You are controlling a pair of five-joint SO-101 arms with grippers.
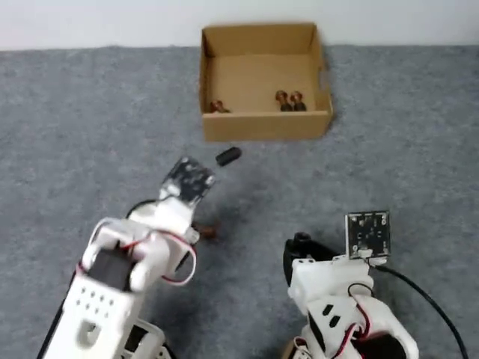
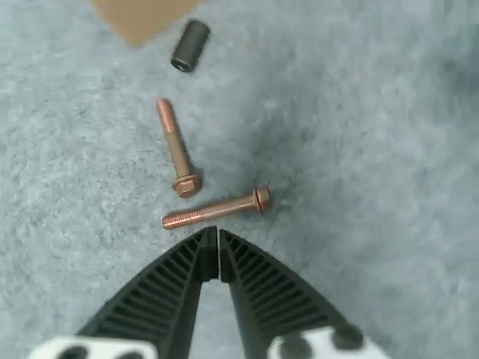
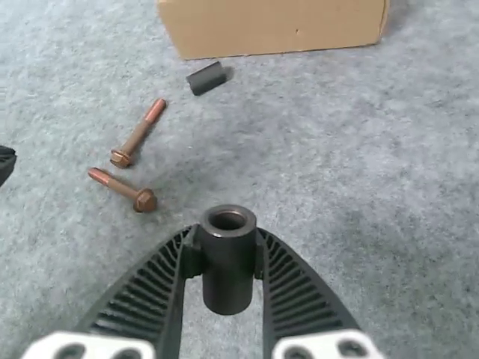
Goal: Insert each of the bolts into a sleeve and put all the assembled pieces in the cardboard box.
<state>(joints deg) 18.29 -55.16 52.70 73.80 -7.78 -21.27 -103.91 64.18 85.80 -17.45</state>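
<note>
Your left gripper (image 2: 218,243) has its black ribbed fingers pressed together w/ nothing between them. It hangs over the grey carpet (image 2: 374,149), tips just short of two copper-coloured, flange-headed hex bolts. The nearer bolt (image 2: 217,209) lies crosswise right ahead of the tips. The farther bolt (image 2: 178,149) lies beyond it, head close to the nearer bolt's shank but not touching, threaded end toward the box. Both lie flat on the carpet, no sleeve on either.

Past the bolts you've got a short black cylindrical sleeve on its side. This loose sleeve (image 2: 190,45) sits near the front wall of the open-topped brown cardboard box (image 1: 266,127), toward one front corner, w/ a gap between them.

Your right gripper (image 3: 227,247) is pinching a second black sleeve. The held sleeve (image 3: 228,280) is clamped on both sides between the ribbed fingers, open bore facing the wrist cam. In the high view it sits at the right arm's gripper end, well apart from the bolts and the box.

Inside the box, three assembled pieces lie along the front wall — a lone piece (image 1: 217,107) by one corner, and a pair (image 1: 290,101) side by side toward the other.
</note>
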